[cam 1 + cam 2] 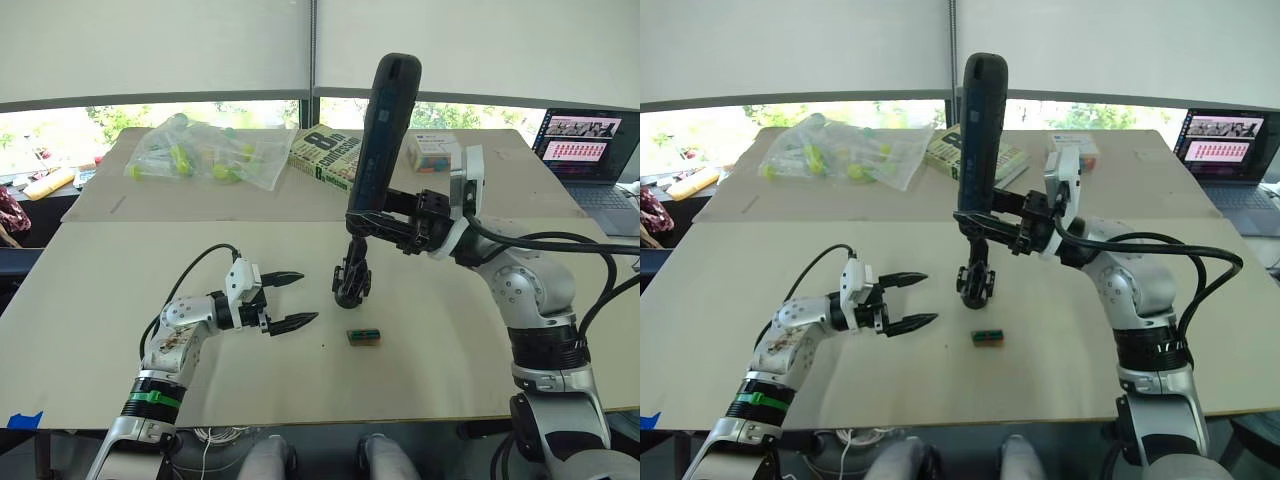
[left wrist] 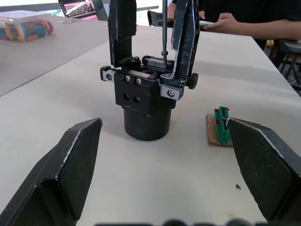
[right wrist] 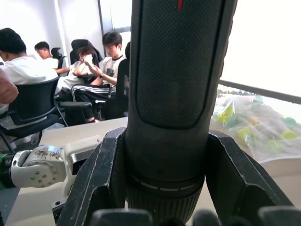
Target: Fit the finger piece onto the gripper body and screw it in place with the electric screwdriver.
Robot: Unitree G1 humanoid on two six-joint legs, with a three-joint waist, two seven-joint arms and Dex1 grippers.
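Head views: my right tool (image 1: 385,222) is clamped round the lower barrel of the electric screwdriver (image 1: 384,130), which stands near upright directly over the gripper body (image 1: 352,279). The gripper body sits on the bench (image 1: 120,290). My left tool (image 1: 290,299) hangs just beside the gripper body, on its far side from the right arm, fingers spread wide, nothing in them. A small green part (image 1: 363,336) lies on the bench near the gripper body, on my side.

Left wrist view: the gripper body (image 2: 146,101) stands upright between my spread fingers (image 2: 70,165), not touched. Two black fingers rise from its top; I judge the one with worn edges to be the finger piece (image 2: 184,37), already seated. The thin metal bit (image 2: 163,28) comes down between them and ends around the top plate by a screw; I cannot tell whether it is engaged.

Right wrist view: both fingers (image 3: 101,169) of the right tool press the screwdriver barrel (image 3: 174,94), grip looks square.

Step in hand, as I read it: driving the screw. To do it well I'd keep the screwdriver plumb over the screw head, press lightly, and consider closing the left tool on the round base so the gripper body can't spin or tip.
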